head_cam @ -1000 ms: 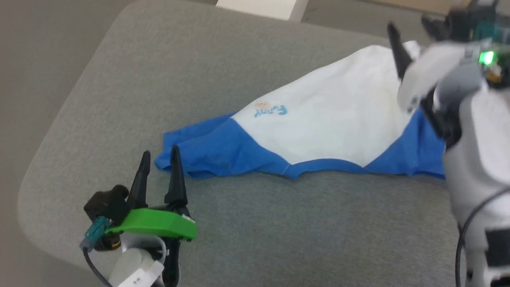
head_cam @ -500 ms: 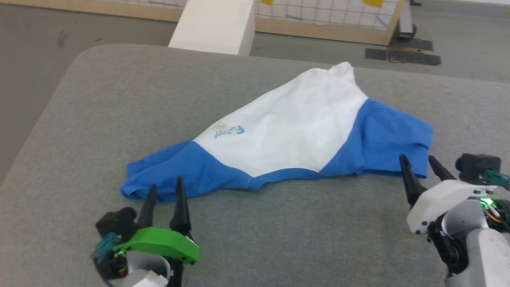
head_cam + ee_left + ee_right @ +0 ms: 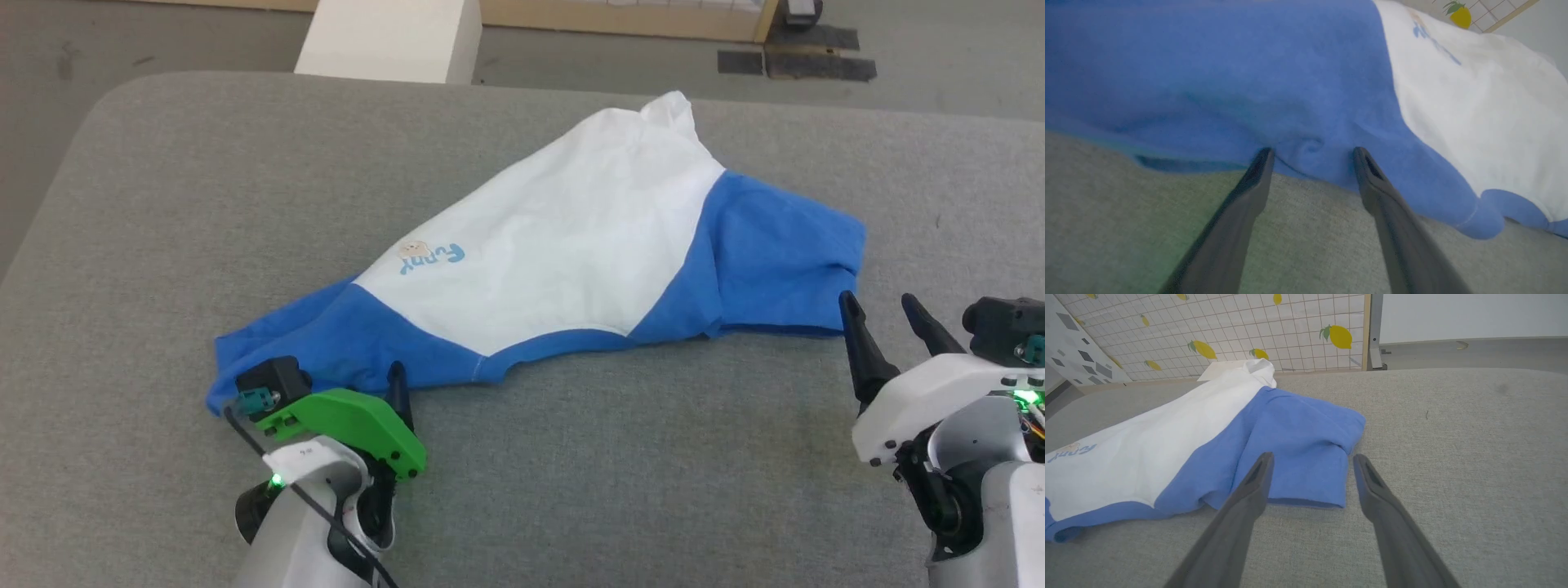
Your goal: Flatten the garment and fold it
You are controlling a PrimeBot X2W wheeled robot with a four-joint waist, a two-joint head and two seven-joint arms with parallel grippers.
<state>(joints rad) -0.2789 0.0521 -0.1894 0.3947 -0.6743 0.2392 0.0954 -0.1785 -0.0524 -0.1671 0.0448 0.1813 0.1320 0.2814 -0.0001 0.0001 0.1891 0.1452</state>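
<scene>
The garment (image 3: 571, 237) lies spread on the grey table, a white body with small blue chest lettering and a blue sleeve at each end, still wrinkled. My left gripper (image 3: 363, 377) is open at the near edge of the left sleeve (image 3: 1249, 81). In the left wrist view its fingertips (image 3: 1265, 152) touch the blue hem, and the gripper (image 3: 1311, 151) holds nothing. My right gripper (image 3: 877, 300) is open just short of the right sleeve (image 3: 1298, 449). In the right wrist view that gripper (image 3: 1311, 456) straddles the sleeve's hem corner without closing on it.
The grey padded table (image 3: 571, 474) has rounded far corners and bare cloth in front of the garment. Beyond its far edge stand a white block (image 3: 384, 37) and a wood-framed lemon-patterned panel (image 3: 1290, 330). Dark mats (image 3: 796, 61) lie on the floor.
The head camera has shifted. My right gripper came down from the garment's far white end to the right sleeve. My left gripper moved forward onto the left sleeve's edge.
</scene>
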